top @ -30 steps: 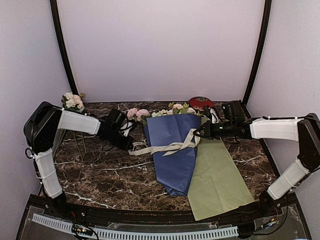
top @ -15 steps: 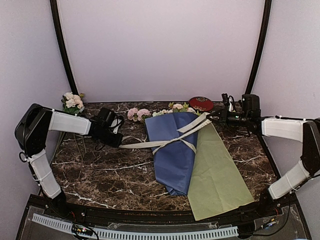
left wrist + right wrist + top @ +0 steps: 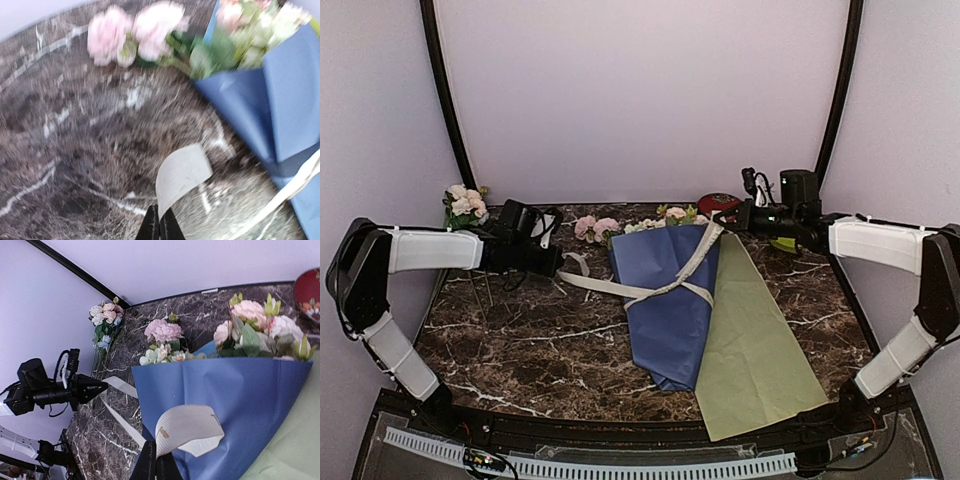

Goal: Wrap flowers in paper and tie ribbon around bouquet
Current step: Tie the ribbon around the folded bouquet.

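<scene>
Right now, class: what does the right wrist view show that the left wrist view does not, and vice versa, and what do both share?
Only the right wrist view: the left gripper seen whole, a separate flower bunch by the wall, a red dish, the yellow-green sheet. Only the left wrist view: nothing new, just a blurred close-up of the marble table. Both: the bouquet in blue paper, loose pink roses beside it, and a ribbon end pinched in the camera's own shut fingers.

Right gripper (image 3: pixel 155 450) (jaws closed) is pinching the ribbon (image 3: pixel 189 432) end at 6 o'clock; the bouquet (image 3: pixel 235 390) is lying with flowers (image 3: pixel 260 330) at 2 o'clock.
</scene>
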